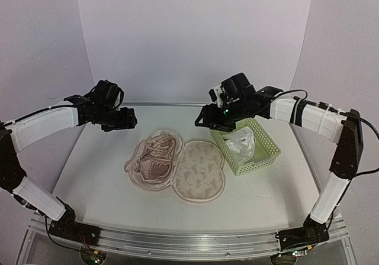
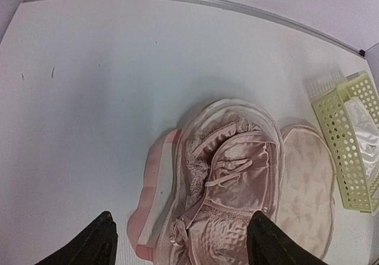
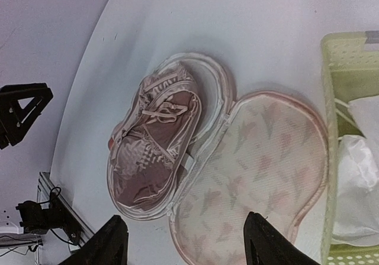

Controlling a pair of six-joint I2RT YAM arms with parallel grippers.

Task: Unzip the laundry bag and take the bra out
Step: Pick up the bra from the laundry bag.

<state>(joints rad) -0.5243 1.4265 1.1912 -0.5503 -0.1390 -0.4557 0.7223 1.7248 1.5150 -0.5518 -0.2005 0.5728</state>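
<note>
White table (image 1: pixel 106 179), pale lilac walls (image 1: pixel 195 40)

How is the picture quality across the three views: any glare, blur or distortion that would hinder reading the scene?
Top external: soft even light, faint shadows, the near rail of the table slightly bowed by the lens. Left wrist: the bra sharp, its fabric showing a mild sheen. Right wrist: the laundry bag clear, but the white plastic in the basket is washed out.

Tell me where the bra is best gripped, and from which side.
Probably pinch the bunched straps on top of the bra, coming straight down: it lies flat in the open laundry bag, whose rim surrounds it.
</note>
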